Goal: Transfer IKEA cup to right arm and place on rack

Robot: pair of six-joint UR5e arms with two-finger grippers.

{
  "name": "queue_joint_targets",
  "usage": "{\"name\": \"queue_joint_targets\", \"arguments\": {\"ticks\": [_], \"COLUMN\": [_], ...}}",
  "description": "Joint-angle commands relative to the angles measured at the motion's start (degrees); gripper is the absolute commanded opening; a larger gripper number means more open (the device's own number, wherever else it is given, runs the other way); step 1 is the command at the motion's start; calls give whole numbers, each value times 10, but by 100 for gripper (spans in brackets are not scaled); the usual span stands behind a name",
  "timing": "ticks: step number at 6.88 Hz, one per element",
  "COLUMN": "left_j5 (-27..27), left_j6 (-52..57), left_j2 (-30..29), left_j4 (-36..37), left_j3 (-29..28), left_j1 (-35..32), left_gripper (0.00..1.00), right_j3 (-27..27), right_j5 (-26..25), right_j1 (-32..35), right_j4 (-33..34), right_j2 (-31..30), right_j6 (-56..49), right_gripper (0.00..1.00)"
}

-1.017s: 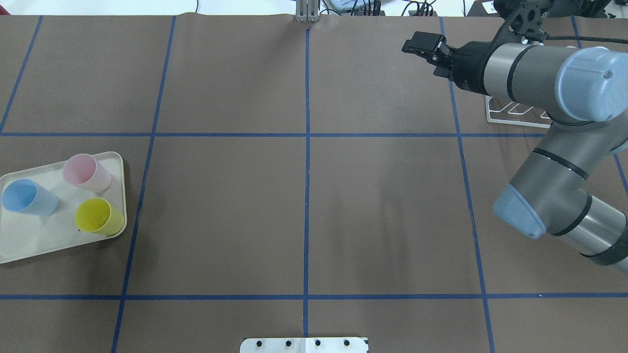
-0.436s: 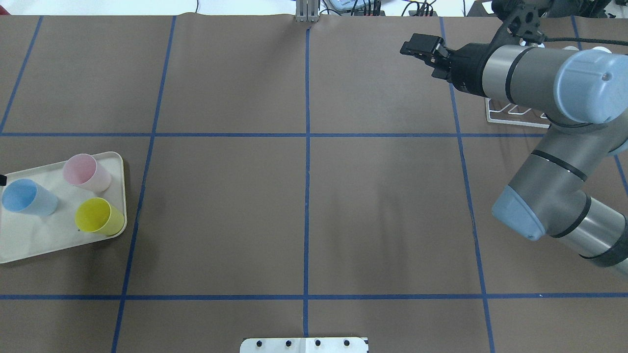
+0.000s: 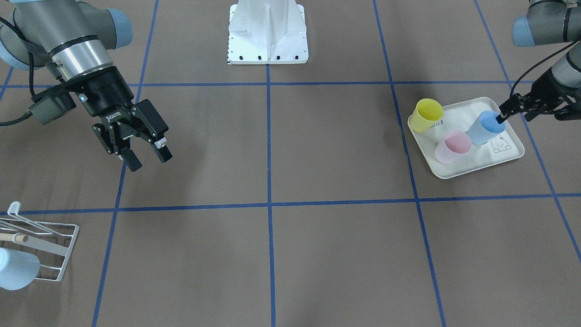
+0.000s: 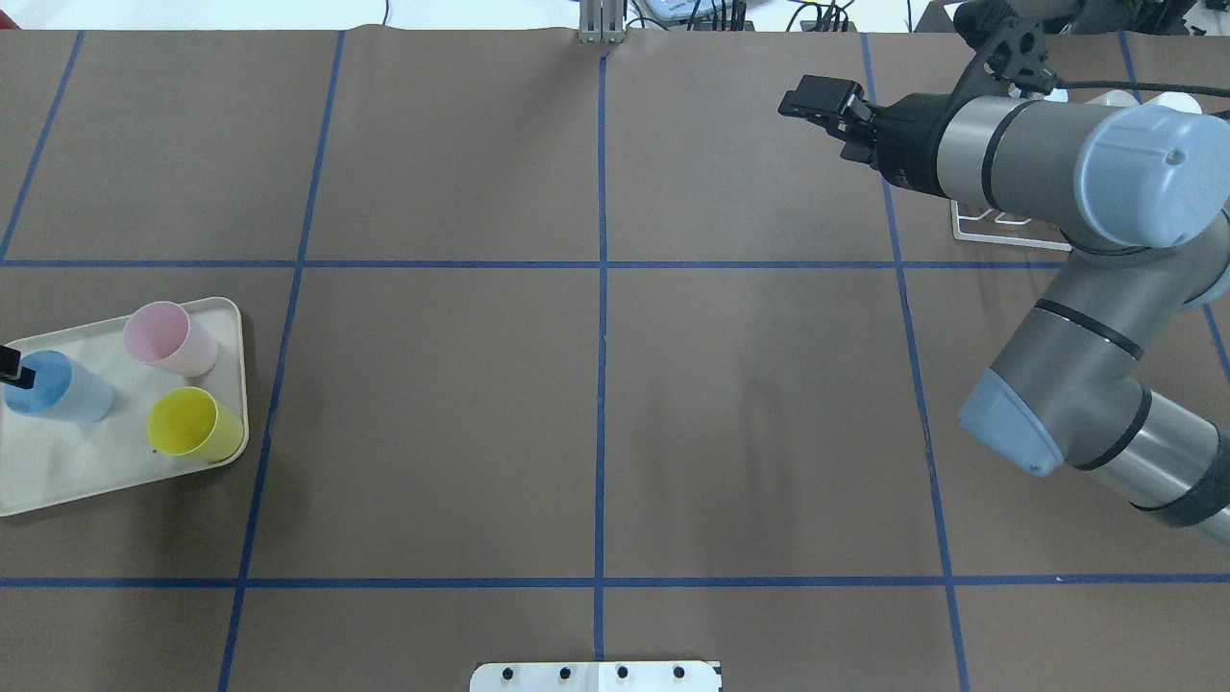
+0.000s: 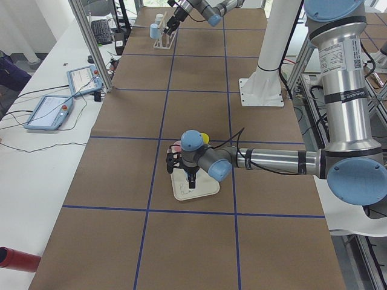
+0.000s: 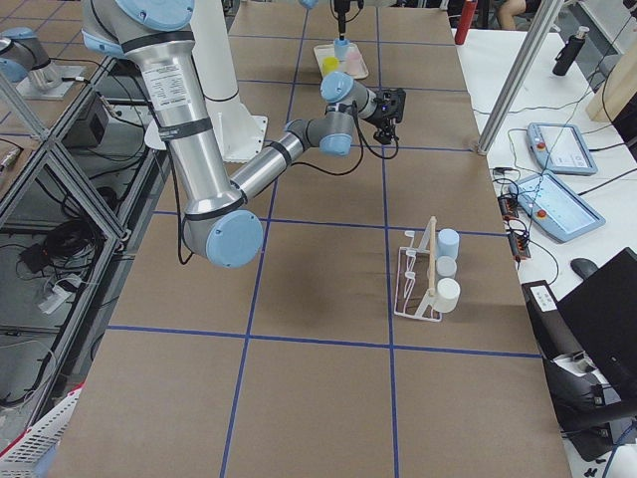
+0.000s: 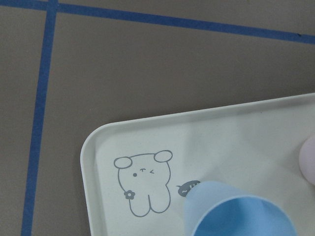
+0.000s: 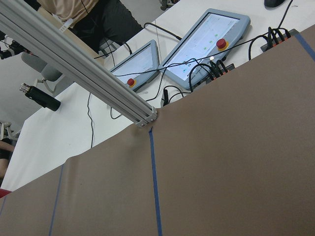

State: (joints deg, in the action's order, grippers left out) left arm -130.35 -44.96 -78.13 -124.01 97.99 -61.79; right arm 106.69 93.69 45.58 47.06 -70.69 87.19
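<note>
Overhead exterior, far left: the left gripper point(image 3: 514, 116) is hovering at the view's edge over the tray point(image 4: 86, 481), one fingertip point(image 4: 10, 366) overlapping the rim of the blue cup point(image 4: 56, 388). Front-facing view is showing its jaws spread, one finger at the cup's mouth, the other outside the wall, not yet pinching. The blue cup is standing mouth up at the left end of the tray, a cream one w/ a rabbit print point(image 7: 142, 184) just beside the cup. The pink cup point(image 4: 168, 337) is standing at the tray's far right corner. The yellow cup point(image 4: 195, 424) is sitting near the right edge, closer to the robot. All 3 are standing apart from each other.

Mid-table, the brown cover point(image 4: 750, 404) w/ blue tape lines point(image 4: 602, 384) is showing.

Further right, the right gripper point(image 3: 150, 161) is hanging above the table, well apart from the tray, jaws spread w/ nothing btwn them. Behind that arm the rack point(image 4: 990, 231) is sitting at the table's far right, mostly hidden here. Exterior right view is showing it better: white wire frame, pale dowel point(image 6: 430, 239) slanting up, 3 other cups point(image 6: 447, 267) hanging on its prongs, one of them pale blue.
</note>
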Motion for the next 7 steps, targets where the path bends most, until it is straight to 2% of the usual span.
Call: {"name": "queue_joint_targets", "arguments": {"ticks": [1, 2, 4, 5, 6, 7], "left_j5": [0, 0, 1, 0, -3, -9], "left_j6": [1, 2, 0, -3, -4, -5], "left_j2": [0, 0, -4, -7, -9, -9], "left_j4": [0, 0, 2, 2, 3, 4], "left_j3": [-6, -7, -11, -10, -9, -2], "left_j1": [20, 20, 20, 20, 20, 19], "left_gripper": [100, 97, 34, 9, 0, 0], "right_j3": [-1, -1, -1, -1, -1, -1], "right_j5": [0, 0, 0, 0, 0, 2], "right_j1": [-1, -1, -1, -1, -1, -1], "right_j4": [0, 0, 0, 0, 0, 0], "right_j2": [-1, -1, -1, -2, -3, -6], "right_j6": [0, 0, 0, 0, 0, -1], "right_gripper": [100, 100, 100, 100, 100, 100]}}
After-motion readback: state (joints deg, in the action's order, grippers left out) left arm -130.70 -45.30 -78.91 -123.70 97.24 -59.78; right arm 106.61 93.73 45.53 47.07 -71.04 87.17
